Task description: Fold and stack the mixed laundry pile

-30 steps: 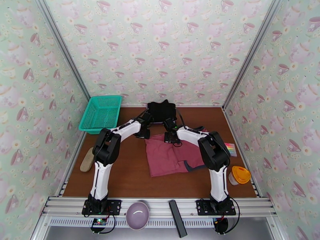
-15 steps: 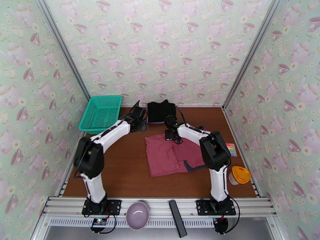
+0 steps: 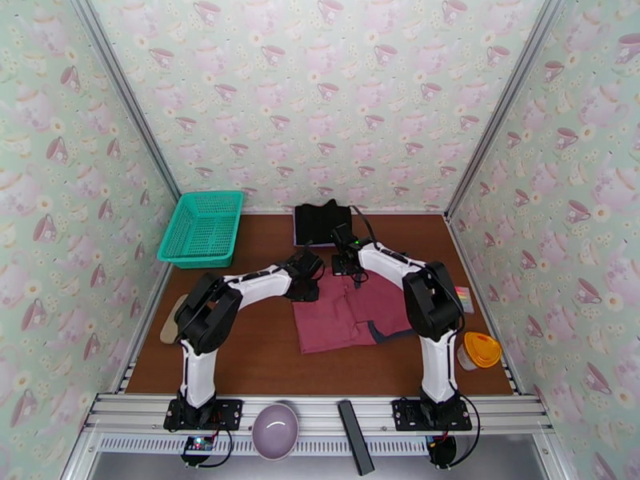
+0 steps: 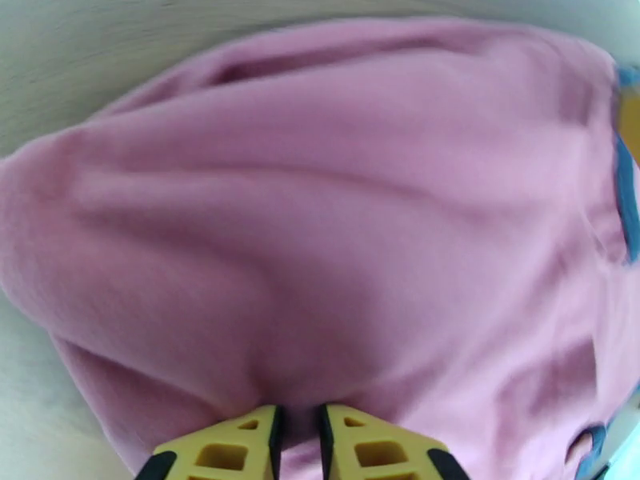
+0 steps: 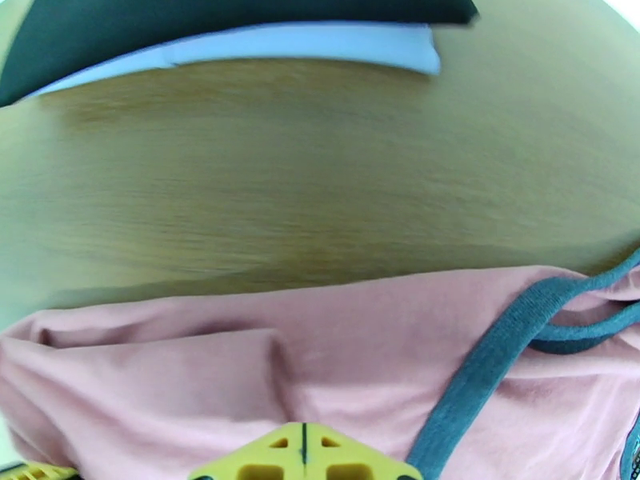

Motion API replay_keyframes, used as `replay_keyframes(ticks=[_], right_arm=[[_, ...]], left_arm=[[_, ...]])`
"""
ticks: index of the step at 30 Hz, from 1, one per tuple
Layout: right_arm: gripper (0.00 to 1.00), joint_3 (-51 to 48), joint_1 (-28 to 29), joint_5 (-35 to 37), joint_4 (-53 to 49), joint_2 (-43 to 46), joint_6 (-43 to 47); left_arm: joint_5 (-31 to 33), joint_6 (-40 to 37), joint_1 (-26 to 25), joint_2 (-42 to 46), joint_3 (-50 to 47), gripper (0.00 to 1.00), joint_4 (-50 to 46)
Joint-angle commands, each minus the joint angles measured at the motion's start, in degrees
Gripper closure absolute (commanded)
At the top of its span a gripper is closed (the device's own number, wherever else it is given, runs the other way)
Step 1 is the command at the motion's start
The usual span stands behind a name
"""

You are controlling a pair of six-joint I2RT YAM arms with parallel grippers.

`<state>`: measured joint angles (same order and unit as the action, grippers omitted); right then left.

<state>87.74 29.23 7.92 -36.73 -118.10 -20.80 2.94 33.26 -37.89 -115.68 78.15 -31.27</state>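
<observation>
Dusty-red top [image 3: 352, 310] lies mid-table, a soft matte jersey, roughly square and rumpled, with ribbed navy trim [image 5: 488, 362] curling along one edge. Behind it, at the far edge of the wood-grain table [image 3: 240, 346], I see the black garment [image 3: 322, 222] folded flat on a pale lavender cloth [image 5: 264, 46]. My left gripper [image 4: 300, 434] sits on the top's far-left corner, yellow tips almost together; I think a pucker of cloth is nipped between them, though the view is blurred. My right gripper [image 5: 304, 450] is squeezed fully closed on the far hem, which is lifted slightly.
</observation>
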Motion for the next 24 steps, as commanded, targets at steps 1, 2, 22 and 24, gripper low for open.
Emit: replay_keyframes(ticks=[1,2,22,24], right_arm=[[1.0,-3.36,-0.26,-3.32,2.67,-2.05,-2.95],[1.0,-4.69,-0.16,-4.62,4.01,-2.28,-4.35],[1.0,-9.75,7.44,-4.29,16.99,1.89,-23.0],[0.93,-5.89,6.48,-3.44,13.57,2.84,-17.53]], left_arm=[[6.1,-0.96,3.03,-3.66,1.6,0.78,-5.37],[6.85,-2.1,3.76,-3.9,2.2,0.78,-6.12],[12.26,-21.72,12.16,-9.86,27.56,0.77,-13.83],[12.41,-20.73,11.47,-4.17,24.94,0.76,-13.54]])
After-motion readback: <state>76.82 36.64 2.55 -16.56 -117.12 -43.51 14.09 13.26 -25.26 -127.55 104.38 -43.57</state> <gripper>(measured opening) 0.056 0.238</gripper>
